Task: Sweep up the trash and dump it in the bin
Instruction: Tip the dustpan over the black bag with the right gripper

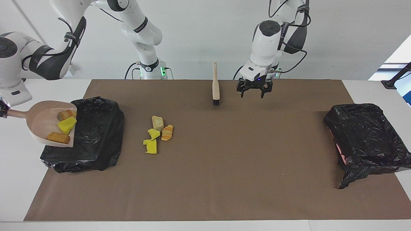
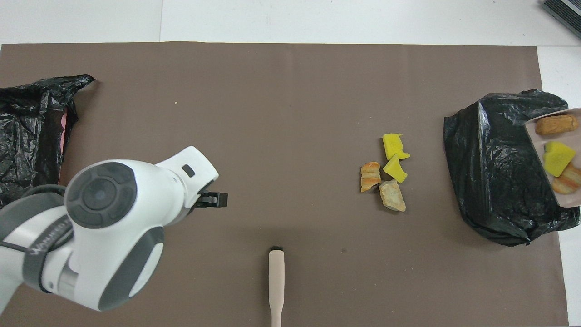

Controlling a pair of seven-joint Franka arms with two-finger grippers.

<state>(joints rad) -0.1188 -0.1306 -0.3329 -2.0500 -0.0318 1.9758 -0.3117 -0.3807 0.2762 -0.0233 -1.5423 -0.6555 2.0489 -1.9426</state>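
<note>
Right end effector [image 1: 2, 109]: clamped on handle of beige plastic dustpan [image 1: 48, 128], tilted over black-lined bin [image 1: 93, 141]; three scraps inside. Four yellow foam and tan bread-like scraps [image 1: 157, 134]: brown desk mat [image 1: 224, 179], beside that bin. Left end effector [image 1: 254, 90]: fingers apart, raised beside wooden brush [image 1: 215, 86].

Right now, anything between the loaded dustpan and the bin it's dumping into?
Nothing visible. The dustpan, held by the right gripper with three scraps in it, hangs tilted with its open lip over the bin edge. The left gripper is open, up over the mat beside the brush.
</note>
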